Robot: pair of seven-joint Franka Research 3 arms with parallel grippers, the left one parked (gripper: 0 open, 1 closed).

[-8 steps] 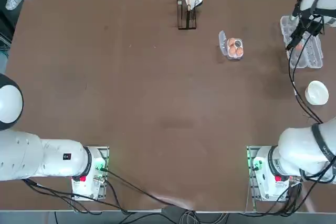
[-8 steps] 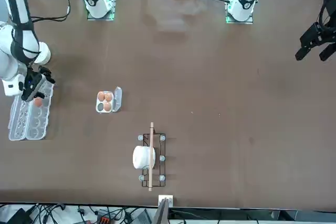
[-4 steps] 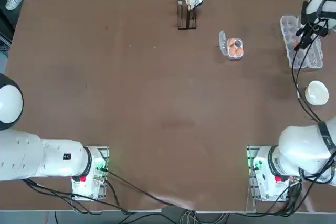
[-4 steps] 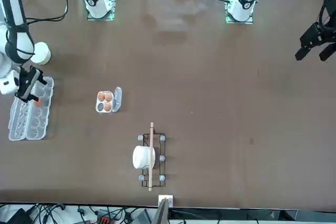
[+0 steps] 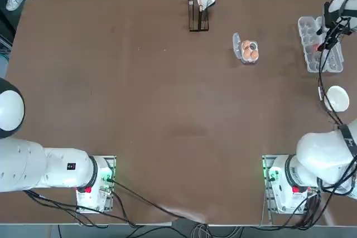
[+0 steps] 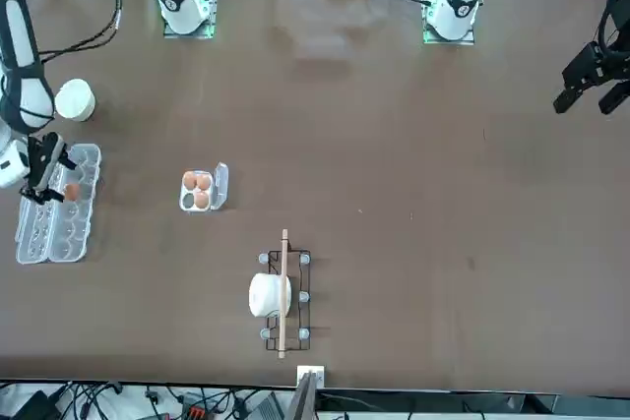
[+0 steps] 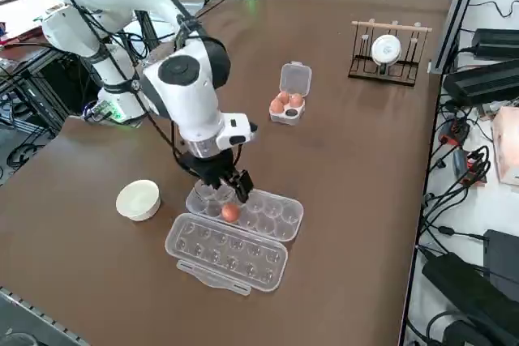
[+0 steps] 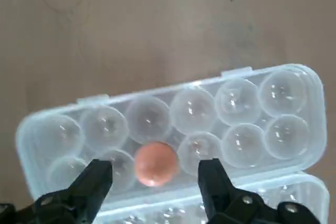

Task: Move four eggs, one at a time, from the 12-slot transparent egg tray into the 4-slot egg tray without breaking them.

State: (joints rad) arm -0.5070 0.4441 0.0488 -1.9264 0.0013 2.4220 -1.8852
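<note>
The 12-slot transparent egg tray [image 5: 329,65] [image 6: 49,233] [image 7: 276,215] [image 8: 241,103] lies open at the table's far right, its lid folded out flat. One brown-orange egg [image 6: 71,191] [image 7: 230,212] [image 8: 156,162] sits in a cup of it. My right gripper [image 5: 330,36] [image 6: 41,182] [image 7: 235,190] [image 8: 156,167] hangs open just above that egg, a finger on each side, touching nothing. The 4-slot egg tray [image 5: 254,44] [image 6: 187,202] [image 7: 285,113] stands toward the table's middle and holds three eggs [image 5: 249,52] [image 6: 200,187] [image 7: 284,103].
A round white bowl [image 5: 337,98] [image 6: 75,100] [image 7: 138,199] stands on the table beside the long tray, on the robot's side of it. A wire rack with a white cup [image 5: 199,4] [image 6: 281,294] [image 7: 388,50] stands at the table's far edge.
My right gripper has shifted across the long tray toward the table's right edge and come down over the egg. It stays open.
</note>
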